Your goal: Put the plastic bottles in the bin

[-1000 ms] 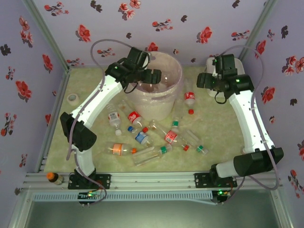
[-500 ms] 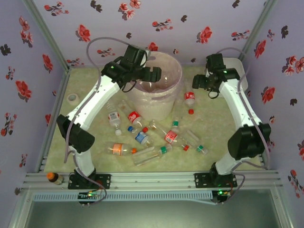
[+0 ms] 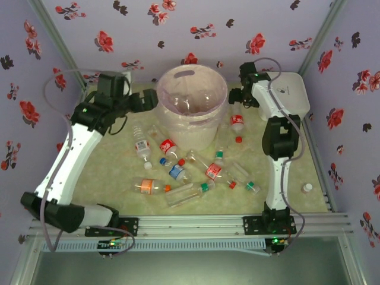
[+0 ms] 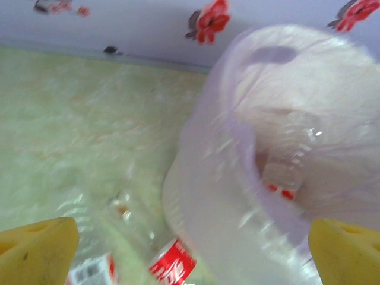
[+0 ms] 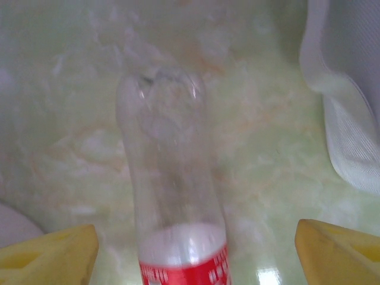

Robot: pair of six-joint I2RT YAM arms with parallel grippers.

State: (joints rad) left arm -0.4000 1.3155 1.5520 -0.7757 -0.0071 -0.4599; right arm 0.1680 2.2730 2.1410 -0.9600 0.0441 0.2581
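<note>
Both sets of jaws are spread wide, and nothing is grasped by either.

The left gripper is held beside the bin, at its left rim and apart from it. Its arm is folded out to the left, with the elbow low by the front rail and the forearm raised toward the back. In the left wrist view its yellow fingers are seen at the two lower corners, with the bin's bagged wall between and beyond them, untouched.

The right gripper is pointed down at the table just right of the bin. Its arm is raised straight up from its base and bent over toward the back. In the right wrist view a red-labelled bottle is framed between the yellow fingers, clear of both, with its base turned away from the camera. A white box is seen at the right edge of that view.

The bin is round and pale, lined with a translucent pinkish bag, and is set at the back centre of the table. Clear bottles are seen inside it. More bottles, with red, blue and orange labels, are scattered on the table in front of it. A bottle's red cap is seen near the bin's right side.
</note>
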